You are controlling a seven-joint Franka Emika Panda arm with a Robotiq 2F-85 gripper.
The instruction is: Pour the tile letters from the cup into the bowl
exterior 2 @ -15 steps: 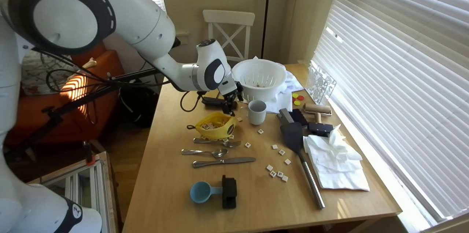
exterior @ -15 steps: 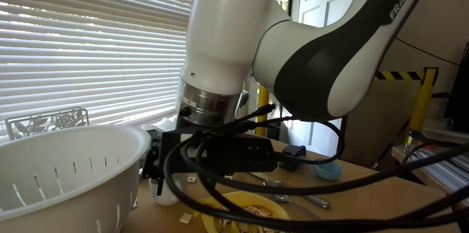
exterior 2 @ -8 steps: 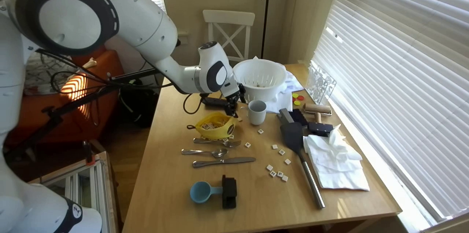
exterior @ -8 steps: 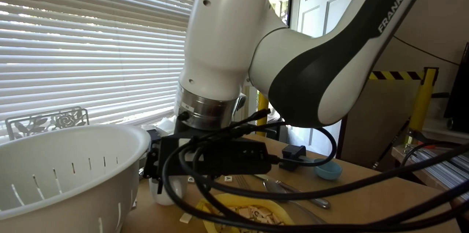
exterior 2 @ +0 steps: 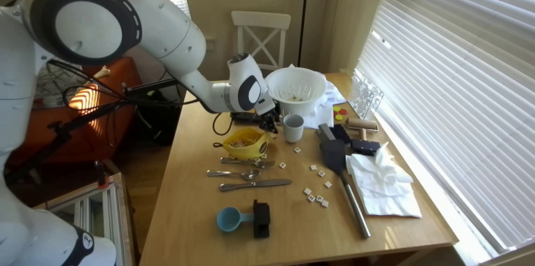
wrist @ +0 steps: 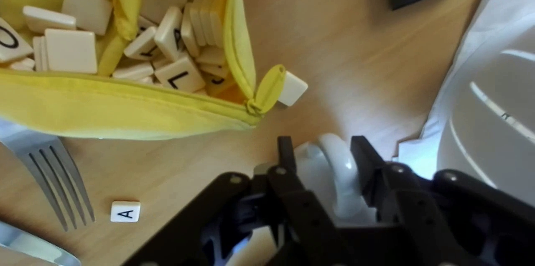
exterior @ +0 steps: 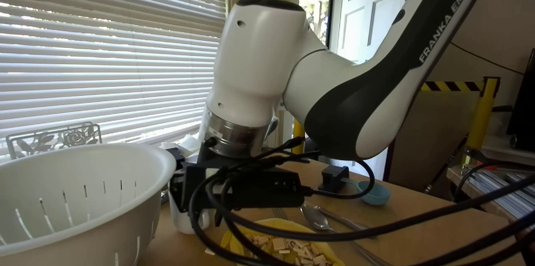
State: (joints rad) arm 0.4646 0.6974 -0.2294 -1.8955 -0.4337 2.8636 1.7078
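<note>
Large white round slotted bowl (exterior: 121, 234): on a white cloth (exterior 2: 321, 119) on the light wooden table (exterior 2: 188, 224).
Pale grey cylindrical cup (exterior 2: 293, 130): upright on the table near the bowl in both exterior views; its contents cannot be made out.
Black 2-fingered gripper (wrist: 322, 142): fingers (wrist: 287, 155) apart, 1 on each side of the cup's curved white handle (wrist: 342, 170); contact with it cannot be told.
Small square cream letter tiles (wrist: 179, 74): many inside the yellow fabric pouch (wrist: 125, 107), others loose on the table.
Tile marked A (wrist: 125, 211): near the silver metal fork (wrist: 27, 138).
</note>
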